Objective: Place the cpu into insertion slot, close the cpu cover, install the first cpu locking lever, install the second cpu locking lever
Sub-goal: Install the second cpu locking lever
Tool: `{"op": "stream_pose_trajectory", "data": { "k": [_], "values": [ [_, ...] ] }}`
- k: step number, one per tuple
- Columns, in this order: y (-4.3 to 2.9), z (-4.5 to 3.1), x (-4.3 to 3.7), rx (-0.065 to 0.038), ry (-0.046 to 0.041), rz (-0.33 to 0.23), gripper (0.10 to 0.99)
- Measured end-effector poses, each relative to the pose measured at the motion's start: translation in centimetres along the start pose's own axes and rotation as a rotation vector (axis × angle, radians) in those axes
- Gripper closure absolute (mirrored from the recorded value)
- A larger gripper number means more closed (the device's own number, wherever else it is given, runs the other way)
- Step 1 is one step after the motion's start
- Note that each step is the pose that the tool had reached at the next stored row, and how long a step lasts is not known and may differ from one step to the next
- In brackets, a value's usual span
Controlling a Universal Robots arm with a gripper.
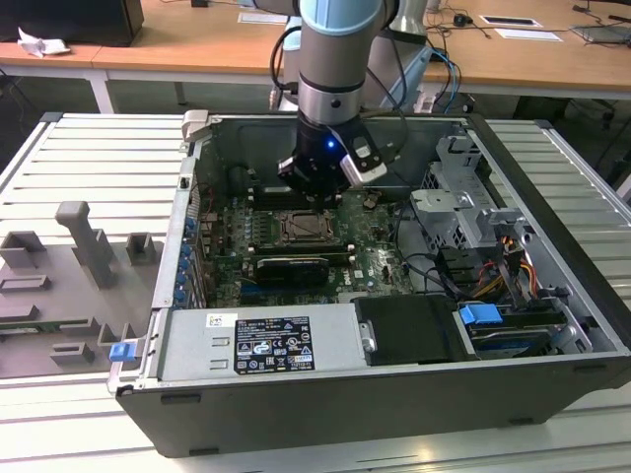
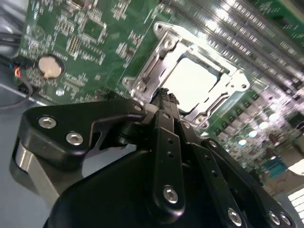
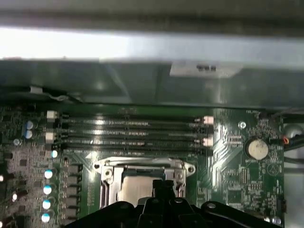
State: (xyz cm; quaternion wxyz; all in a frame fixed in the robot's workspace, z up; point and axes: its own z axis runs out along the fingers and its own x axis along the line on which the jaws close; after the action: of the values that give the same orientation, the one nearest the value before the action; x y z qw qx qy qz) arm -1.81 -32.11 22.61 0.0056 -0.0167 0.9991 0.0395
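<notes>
The arm is lowered into an open computer case point(image 1: 414, 394) that lies on a ribbed metal surface point(image 1: 89, 168). In the exterior view the claw point(image 1: 317, 192) is positioned just above the green circuit board point(image 1: 380, 258), at the far edge of the insertion slot point(image 1: 304, 229).

In the second wrist view the claw point(image 2: 164, 93) is seen with its black fingers point(image 2: 166, 114) brought together to a narrow tip, with nothing held between them. The tip is located at one edge of the cpu cover point(image 2: 156, 61); contact with the cover cannot be confirmed.

The cpu point(image 2: 192, 85) is seated in the insertion slot. Its pale metal face is exposed through the square cut-out of the cpu cover, which lies flat over the socket. In the first wrist view the cpu point(image 3: 135, 187) is framed by the cpu cover point(image 3: 142, 166), and the claw point(image 3: 164, 185) is located in front of it.

Long memory slots point(image 3: 128, 133) are arranged in parallel just beside the socket. A round coin battery point(image 3: 257, 148) is mounted on the board, well apart from the socket. In the exterior view a labelled power supply point(image 1: 266, 345) is located at the near side of the case, and grey fixtures point(image 1: 84, 251) are placed on the surface at the exterior view's left.
</notes>
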Motion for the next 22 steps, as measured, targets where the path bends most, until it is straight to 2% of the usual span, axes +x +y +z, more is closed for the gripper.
{"op": "stream_pose_trajectory", "data": {
  "k": [1,3,6,10,11,13,14,16,20,22],
  "values": [
    [-0.35,-0.03,0.01,0.000,0.0001,0.000,0.980],
    [-0.56,-0.10,0.01,0.000,0.0000,0.000,0.980],
    [-0.57,-1.01,0.01,0.005,0.0003,0.000,0.980],
    [-0.95,-1.10,0.02,0.005,0.0002,0.000,0.980],
    [-1.37,-1.13,0.03,0.005,0.0002,0.000,0.980],
    [-3.39,-1.20,0.10,0.005,0.0002,0.000,0.980],
    [-3.91,-1.23,0.12,0.005,0.0005,0.000,0.980],
    [-4.43,-1.25,0.14,0.005,0.0021,0.000,0.980],
    [-5.24,-1.23,0.42,-0.003,0.0028,0.000,0.980],
    [-5.33,-1.22,1.64,-0.005,0.0029,0.000,0.980]
  ]
}}
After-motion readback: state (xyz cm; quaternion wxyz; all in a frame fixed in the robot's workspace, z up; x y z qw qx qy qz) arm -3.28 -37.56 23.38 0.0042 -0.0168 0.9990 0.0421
